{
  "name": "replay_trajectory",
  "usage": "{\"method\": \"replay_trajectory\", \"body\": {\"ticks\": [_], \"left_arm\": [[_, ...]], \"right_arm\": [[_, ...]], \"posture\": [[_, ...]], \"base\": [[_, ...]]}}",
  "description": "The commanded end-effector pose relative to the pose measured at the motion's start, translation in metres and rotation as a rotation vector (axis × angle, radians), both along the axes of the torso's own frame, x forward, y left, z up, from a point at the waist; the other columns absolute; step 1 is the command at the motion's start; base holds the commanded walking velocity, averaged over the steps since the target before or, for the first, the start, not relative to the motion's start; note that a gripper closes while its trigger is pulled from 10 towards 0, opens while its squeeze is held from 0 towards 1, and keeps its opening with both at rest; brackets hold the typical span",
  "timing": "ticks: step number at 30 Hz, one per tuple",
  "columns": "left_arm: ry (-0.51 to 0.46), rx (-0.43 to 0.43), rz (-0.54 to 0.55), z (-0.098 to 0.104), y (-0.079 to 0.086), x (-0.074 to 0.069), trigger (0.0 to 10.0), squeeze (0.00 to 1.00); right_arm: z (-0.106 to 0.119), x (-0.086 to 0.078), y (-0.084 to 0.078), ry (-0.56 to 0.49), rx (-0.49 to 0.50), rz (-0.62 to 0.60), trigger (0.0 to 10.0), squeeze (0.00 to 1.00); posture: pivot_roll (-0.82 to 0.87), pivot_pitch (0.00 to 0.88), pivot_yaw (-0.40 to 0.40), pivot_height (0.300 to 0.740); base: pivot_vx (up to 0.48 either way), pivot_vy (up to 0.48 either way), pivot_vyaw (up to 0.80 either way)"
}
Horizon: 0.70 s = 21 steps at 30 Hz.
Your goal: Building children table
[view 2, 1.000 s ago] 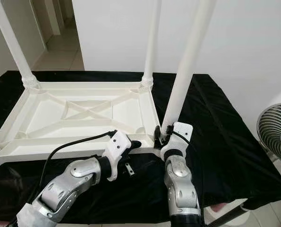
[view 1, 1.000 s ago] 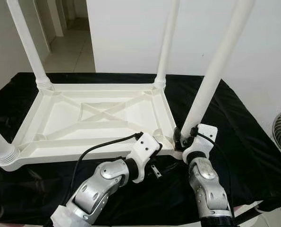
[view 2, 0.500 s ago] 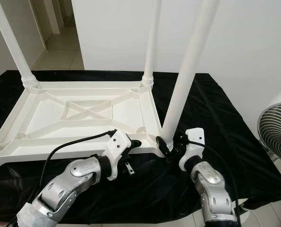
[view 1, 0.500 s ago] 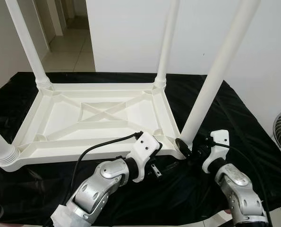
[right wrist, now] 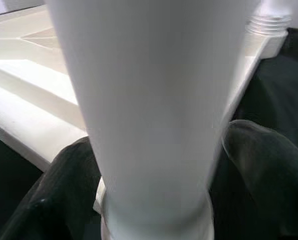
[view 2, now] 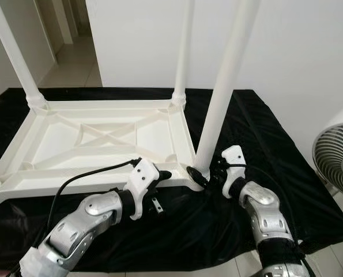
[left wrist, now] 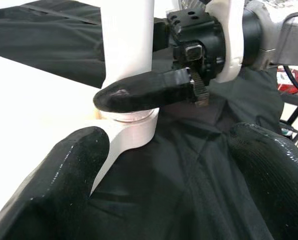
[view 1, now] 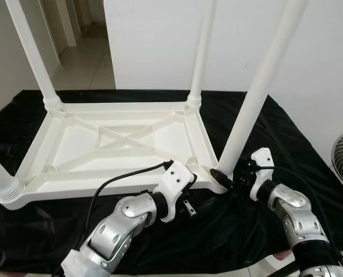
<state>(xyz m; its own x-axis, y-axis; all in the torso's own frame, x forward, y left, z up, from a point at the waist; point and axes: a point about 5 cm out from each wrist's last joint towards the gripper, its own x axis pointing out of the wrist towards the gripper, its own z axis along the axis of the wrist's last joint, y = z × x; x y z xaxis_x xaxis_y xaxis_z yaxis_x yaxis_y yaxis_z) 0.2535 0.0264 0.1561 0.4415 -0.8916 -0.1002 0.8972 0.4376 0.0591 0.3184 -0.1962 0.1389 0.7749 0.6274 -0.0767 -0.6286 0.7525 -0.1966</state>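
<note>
A white plastic table (view 1: 73, 190) lies upside down on a black cloth (view 1: 292, 150), its four legs pointing up. At the near right corner stands one leg (view 1: 252, 98). My right gripper (view 1: 227, 176) comes in from the right and is open around that leg's base; in the right wrist view the leg (right wrist: 149, 100) sits between both black fingers (right wrist: 63, 185). My left gripper (left wrist: 174, 150) is open at the table's front edge, just left of that corner, with one finger (left wrist: 63, 175) against the white rim.
A white fan (view 2: 338, 150) stands on the floor at the right. The cloth hangs over the near edge below my arms. A tiled hallway (view 1: 85, 52) opens at the far left behind the table.
My right arm has swung from directly below the near right leg out to its right side, still at the leg's base. The left arm has stayed in place.
</note>
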Motion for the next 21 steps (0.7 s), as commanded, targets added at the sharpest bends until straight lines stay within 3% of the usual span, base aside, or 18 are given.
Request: {"method": "replay_trajectory", "body": {"ticks": [1, 4, 5, 6, 7, 21], "left_arm": [[-0.003, 0.017, -0.04, 0.0, -0.001, -0.001, 10.0, 0.0], [-0.006, 0.017, -0.037, 0.001, 0.0, -0.001, 10.0, 0.0], [-0.007, 0.018, -0.035, 0.001, 0.0, -0.001, 10.0, 0.0], [-0.007, 0.018, -0.035, 0.001, 0.0, -0.001, 10.0, 0.0], [-0.007, 0.017, -0.033, 0.001, 0.0, -0.001, 10.0, 0.0], [-0.001, 0.005, -0.018, 0.002, 0.0, -0.001, 10.0, 0.0]], "right_arm": [[-0.005, 0.002, 0.006, 0.019, -0.018, 0.036, 10.0, 0.0], [-0.009, 0.008, 0.015, 0.031, -0.032, 0.09, 10.0, 0.0], [-0.011, 0.009, 0.016, 0.032, -0.036, 0.103, 4.6, 0.0], [-0.011, 0.009, 0.016, 0.032, -0.036, 0.103, 4.6, 0.0], [-0.015, 0.01, 0.018, 0.045, -0.043, 0.131, 0.0, 0.0], [-0.021, 0.004, 0.002, 0.077, -0.015, 0.101, 0.0, 0.0]], "posture": [[-0.02, 0.0, -0.013, 0.74], [-0.02, 0.0, -0.014, 0.74], [-0.01, 0.0, -0.014, 0.74], [-0.01, 0.0, -0.014, 0.74], [-0.01, 0.0, -0.016, 0.74], [-0.02, 0.018, -0.025, 0.74]], "base": [[0.0, 0.0, 0.0], [0.0, 0.0, 0.0], [0.0, 0.0, 0.0], [0.0, 0.0, 0.0], [0.0, 0.0, 0.0], [0.0, 0.0, 0.0]]}}
